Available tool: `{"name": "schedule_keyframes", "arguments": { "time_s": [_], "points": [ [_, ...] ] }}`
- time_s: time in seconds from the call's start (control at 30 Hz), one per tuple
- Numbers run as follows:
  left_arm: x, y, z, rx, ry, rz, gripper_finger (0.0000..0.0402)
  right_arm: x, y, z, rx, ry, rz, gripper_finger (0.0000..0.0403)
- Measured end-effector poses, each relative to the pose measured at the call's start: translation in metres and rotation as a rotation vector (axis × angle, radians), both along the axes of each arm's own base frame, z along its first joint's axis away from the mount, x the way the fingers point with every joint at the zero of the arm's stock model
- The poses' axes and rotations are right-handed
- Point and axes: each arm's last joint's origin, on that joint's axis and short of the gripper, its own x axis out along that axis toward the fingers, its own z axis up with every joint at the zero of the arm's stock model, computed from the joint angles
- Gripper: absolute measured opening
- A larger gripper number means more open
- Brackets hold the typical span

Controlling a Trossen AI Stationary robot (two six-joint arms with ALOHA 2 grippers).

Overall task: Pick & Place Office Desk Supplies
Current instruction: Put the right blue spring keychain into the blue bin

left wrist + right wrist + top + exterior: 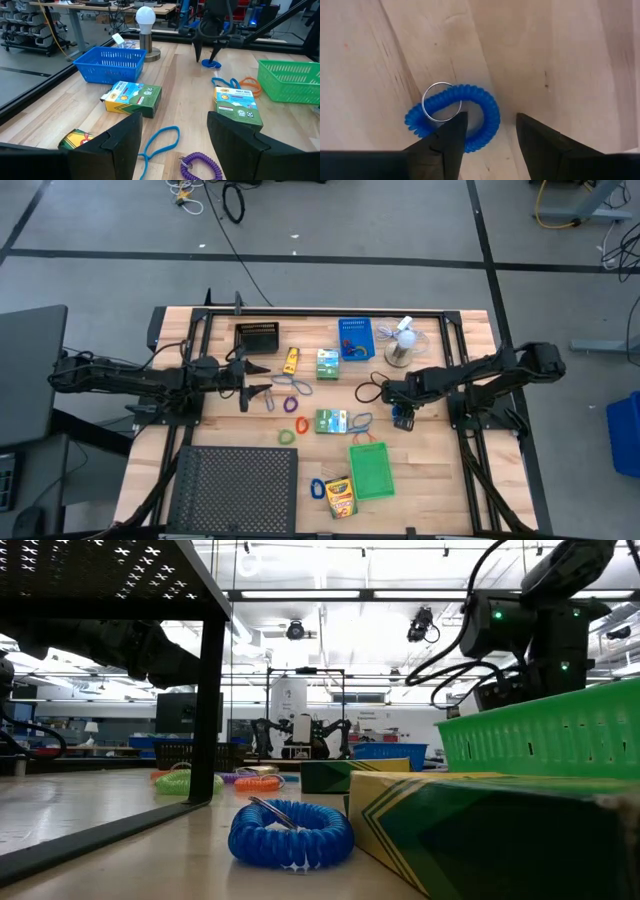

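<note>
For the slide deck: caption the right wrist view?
Right tool open above a blue coiled plastic loop with metal ring on the wooden table.

Bright, even overhead light — ceiling glare, blurred foreground low down

Grey floor (400,225) (black tape lines), bright ceiling lights (330,595).

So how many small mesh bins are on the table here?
3. The black bin sits at the far left, the blue bin at the far middle beside the lamp, and the green bin near the front, next to the crayon box. None seems hidden.
</note>
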Motion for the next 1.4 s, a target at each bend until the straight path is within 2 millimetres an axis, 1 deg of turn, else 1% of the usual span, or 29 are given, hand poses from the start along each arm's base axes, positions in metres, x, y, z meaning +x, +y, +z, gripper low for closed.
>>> {"name": "schedule_keyframes", "arguments": {
  "time_s": [0.1, 0.2, 0.3, 0.43, 0.47, 0.87, 1.17, 1.4],
  "points": [
    [0.0, 0.0, 0.0, 0.0, 0.001, 0.0, 0.0231, 0.001, 0.0, -0.005, -0.007, 0.035, 0.001, 0.018],
    [0.0, 0.0, 0.0, 0.0, 0.001, 0.0, 0.0231, 0.001, 0.0, -0.005, -0.017, 0.033, -0.001, 0.0159],
    [0.0, 0.0, 0.0, 0.0, 0.002, 0.0, 0.0231, 0.003, 0.0, -0.003, -0.016, 0.021, -0.017, 0.0114],
    [0.0, 0.0, 0.0, 0.0, 0.002, 0.0, 0.0231, 0.007, 0.001, 0.001, -0.028, 0.005, -0.016, 0.003],
    [0.0, 0.0, 0.0, 0.0, 0.002, 0.0, 0.0231, 0.008, 0.002, 0.001, -0.034, 0.004, -0.01, 0.0019],
    [0.0, 0.0, 0.0, 0.0, 0.003, 0.0, 0.0231, 0.01, 0.006, 0.003, -0.079, -0.026, -0.01, 0.0006],
    [0.0, 0.0, 0.0, 0.0, 0.003, 0.0, 0.0231, 0.022, 0.004, 0.005, -0.143, -0.135, 0.005, 0.0004],
    [0.0, 0.0, 0.0, 0.0, 0.003, 0.0, 0.0231, 0.038, 0.003, 0.023, -0.199, -0.203, 0.046, 0.0004]
  ]
}}
